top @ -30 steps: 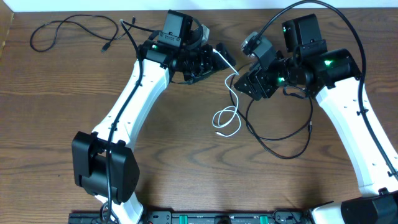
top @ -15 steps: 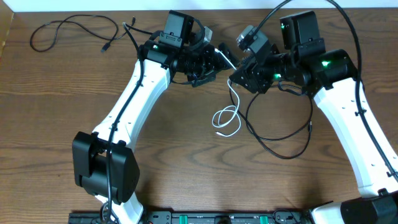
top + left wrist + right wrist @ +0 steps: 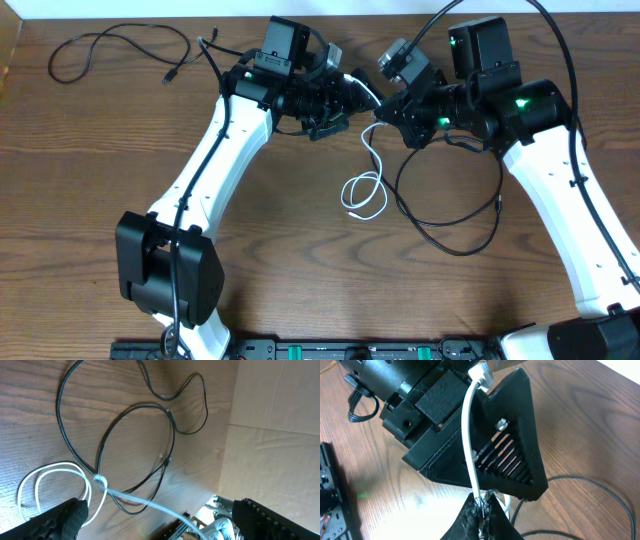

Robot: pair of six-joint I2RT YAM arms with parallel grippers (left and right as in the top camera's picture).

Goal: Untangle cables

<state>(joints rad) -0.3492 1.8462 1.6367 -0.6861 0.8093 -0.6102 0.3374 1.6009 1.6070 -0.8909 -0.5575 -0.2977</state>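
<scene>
A white cable [image 3: 365,190] lies coiled at mid-table, and its free end rises to the two grippers. My right gripper [image 3: 381,112] [image 3: 482,508] is shut on that white cable [image 3: 468,435] some way from its plug. My left gripper [image 3: 350,93] [image 3: 157,517] stands wide open. The white cable [image 3: 145,505] runs through the gap between its fingers without being pinched. A long black cable [image 3: 497,200] [image 3: 172,435] loops on the wood beside the white coil and crosses it. Another black cable [image 3: 168,76] lies apart at the far left.
The two grippers are almost touching near the table's far edge. The left gripper's black finger [image 3: 515,435] fills the right wrist view. Thicker black cords arch over the right arm [image 3: 560,190]. A cardboard wall [image 3: 280,420] stands past the table edge.
My right gripper has moved up and left toward the left gripper and has shut on the white cable. The left arm has stayed put, still open.
</scene>
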